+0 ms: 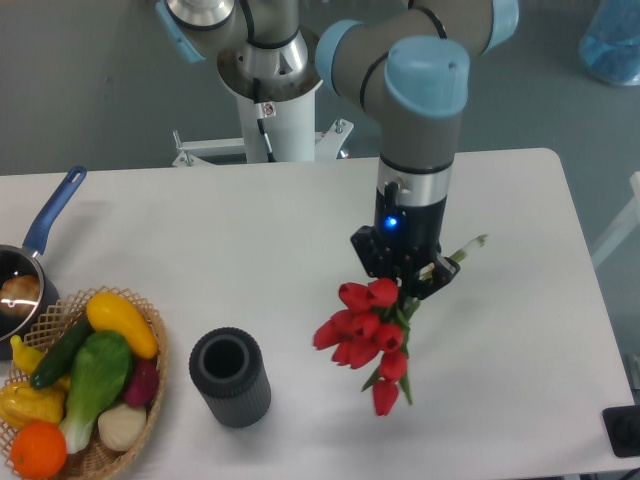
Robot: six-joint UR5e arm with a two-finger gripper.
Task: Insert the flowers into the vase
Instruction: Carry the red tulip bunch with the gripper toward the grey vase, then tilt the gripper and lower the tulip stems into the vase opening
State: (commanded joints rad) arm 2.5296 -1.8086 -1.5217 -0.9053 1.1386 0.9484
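Observation:
A bunch of red tulips, the flowers [362,335], hangs off the table with the heads tilted down to the left and the pale stems [466,248] sticking out up to the right. My gripper [412,281] is shut on the bunch where leaves meet stems; its fingertips are hidden by the wrist. The vase [230,377], a short dark grey ribbed cylinder with an open round mouth, stands upright on the table to the lower left, about a hand's width left of the flower heads.
A wicker basket [150,375] of toy vegetables and fruit sits at the left front edge. A blue-handled pot [40,235] is behind it at the far left. The arm's white base [270,90] stands behind the table [520,330].

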